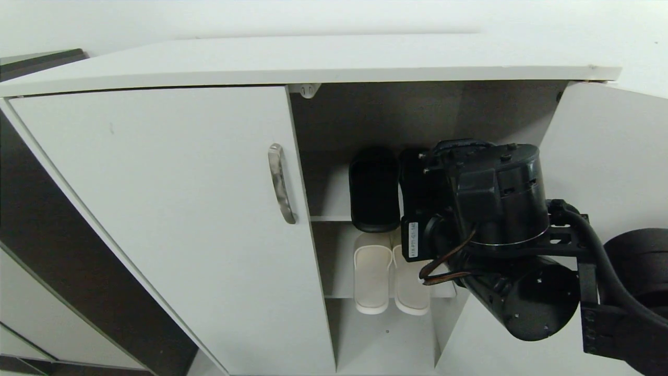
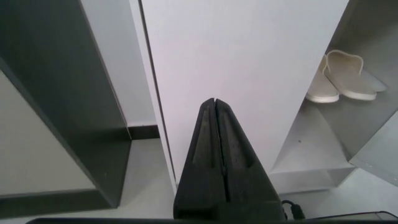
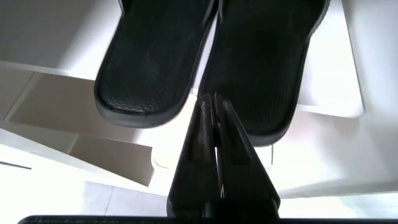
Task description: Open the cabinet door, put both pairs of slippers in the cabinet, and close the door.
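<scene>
Closest, at the lower right of the head view, the right arm [image 1: 501, 209] points into the open right half of the cabinet [image 1: 313, 60]. The right gripper [image 3: 214, 99] has its fingers pressed together, just before the near ends of the black slippers [image 1: 373, 193], which lie side by side on the upper shelf at frame centre. The white slippers [image 1: 372, 279] sit on the shelf below. The left gripper [image 2: 214, 102] also has its fingers together and faces the closed left door [image 1: 156, 209]. At the right edge, the other door [image 1: 610, 156] stands open.
</scene>
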`<state>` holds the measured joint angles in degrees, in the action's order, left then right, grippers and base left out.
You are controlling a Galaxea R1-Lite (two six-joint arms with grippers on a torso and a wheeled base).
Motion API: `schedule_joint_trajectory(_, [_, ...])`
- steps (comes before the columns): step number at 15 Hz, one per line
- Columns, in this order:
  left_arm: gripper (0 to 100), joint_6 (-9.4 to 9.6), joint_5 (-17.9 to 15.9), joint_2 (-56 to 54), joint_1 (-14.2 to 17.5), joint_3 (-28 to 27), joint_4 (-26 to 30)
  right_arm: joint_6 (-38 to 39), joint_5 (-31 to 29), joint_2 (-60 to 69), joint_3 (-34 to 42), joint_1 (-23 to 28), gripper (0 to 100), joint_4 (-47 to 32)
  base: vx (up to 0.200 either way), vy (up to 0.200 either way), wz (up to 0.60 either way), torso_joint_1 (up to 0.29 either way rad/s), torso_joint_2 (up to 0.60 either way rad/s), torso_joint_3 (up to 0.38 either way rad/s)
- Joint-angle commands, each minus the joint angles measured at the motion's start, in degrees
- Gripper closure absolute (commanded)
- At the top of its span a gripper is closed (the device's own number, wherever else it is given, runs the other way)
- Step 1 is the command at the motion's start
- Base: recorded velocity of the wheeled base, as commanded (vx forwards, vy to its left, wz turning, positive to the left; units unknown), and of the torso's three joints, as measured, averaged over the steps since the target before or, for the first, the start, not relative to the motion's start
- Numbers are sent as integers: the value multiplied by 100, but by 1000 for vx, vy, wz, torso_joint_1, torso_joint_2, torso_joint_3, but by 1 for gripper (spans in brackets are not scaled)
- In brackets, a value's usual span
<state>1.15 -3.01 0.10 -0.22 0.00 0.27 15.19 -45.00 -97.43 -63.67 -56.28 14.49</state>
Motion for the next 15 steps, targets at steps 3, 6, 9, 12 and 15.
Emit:
schedule_joint_trajectory(3, [100, 0, 2, -1, 4, 0, 0, 2, 0, -31, 13, -5, 100, 1, -200, 0, 0, 4, -1, -1])
schedule_joint_trajectory(6, [100, 0, -7, -1, 4, 0, 0, 2, 8, -22, 74, -5, 100, 1, -200, 0, 0, 2, 2, 7])
schedule_joint_trajectory(9, [100, 0, -7, -1, 4, 0, 0, -7, -18, -22, 101, 3, 100, 1, -200, 0, 0, 4, 4, 7])
schedule_joint_trajectory(12, [100, 0, 2, -1, 4, 0, 0, -16, -18, -4, 127, 3, 100, 1, -200, 0, 0, 1, 4, 6])
schedule_joint_trajectory(15, [100, -9, 2, -1, 4, 0, 0, -16, -18, 4, 136, 3, 100, 1, -200, 0, 0, 1, 5, 2])
